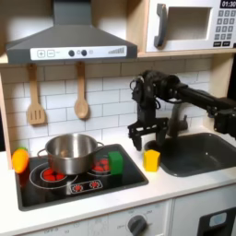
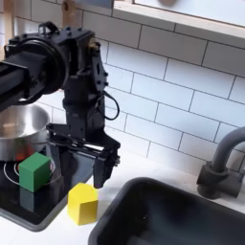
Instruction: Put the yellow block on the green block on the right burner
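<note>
On a toy kitchen counter, the scene is read from left to right in the first exterior view: a rounded yellow-orange toy (image 1: 19, 159) is set at the hob's left edge, a steel pot (image 1: 70, 153) is stood over the left burner, and the green block (image 1: 115, 162) is seen on the right burner (image 1: 95, 168) of the black hob (image 1: 55, 191). Just beyond the hob's right edge, on the white counter (image 1: 184, 189), the yellow block (image 1: 151, 160) is placed upright, with the sink (image 1: 205, 152) further right.

The gripper (image 1: 147, 136) is held above the counter, jaws spread wide and nothing gripped. In the second exterior view the gripper (image 2: 82, 153) is shown with open fingers pointed down, the green block (image 2: 35, 171) to its lower left and the yellow block (image 2: 83, 203) lying below it and nearer the camera, apart from the fingertips.

The coming move is judged to turn on that drop: the yellow block is below the open claw, so a descent is called for before any carry leftward to the green block.
</note>
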You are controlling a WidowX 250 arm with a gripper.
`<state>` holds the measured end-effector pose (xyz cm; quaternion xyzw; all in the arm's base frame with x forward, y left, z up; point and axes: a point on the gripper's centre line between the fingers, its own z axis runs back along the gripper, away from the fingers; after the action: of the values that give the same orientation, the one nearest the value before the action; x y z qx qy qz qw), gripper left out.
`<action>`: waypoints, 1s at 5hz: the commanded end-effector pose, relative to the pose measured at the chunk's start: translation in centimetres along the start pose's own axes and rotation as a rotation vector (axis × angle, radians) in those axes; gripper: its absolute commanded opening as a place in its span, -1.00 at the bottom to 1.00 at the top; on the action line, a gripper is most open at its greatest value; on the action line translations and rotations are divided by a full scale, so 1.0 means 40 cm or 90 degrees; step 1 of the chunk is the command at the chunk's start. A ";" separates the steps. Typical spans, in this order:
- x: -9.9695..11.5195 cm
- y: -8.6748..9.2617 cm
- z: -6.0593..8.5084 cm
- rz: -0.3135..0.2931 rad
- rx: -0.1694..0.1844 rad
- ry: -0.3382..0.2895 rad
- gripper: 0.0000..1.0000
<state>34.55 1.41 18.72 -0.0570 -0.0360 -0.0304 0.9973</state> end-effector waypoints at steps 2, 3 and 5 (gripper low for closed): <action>-0.010 -0.007 0.030 0.010 0.001 -0.013 1.00; -0.010 -0.008 0.031 0.010 0.001 -0.014 1.00; -0.010 -0.008 0.031 0.010 0.001 -0.014 1.00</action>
<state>34.03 1.28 19.97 -0.0569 -0.0469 -0.0220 0.9970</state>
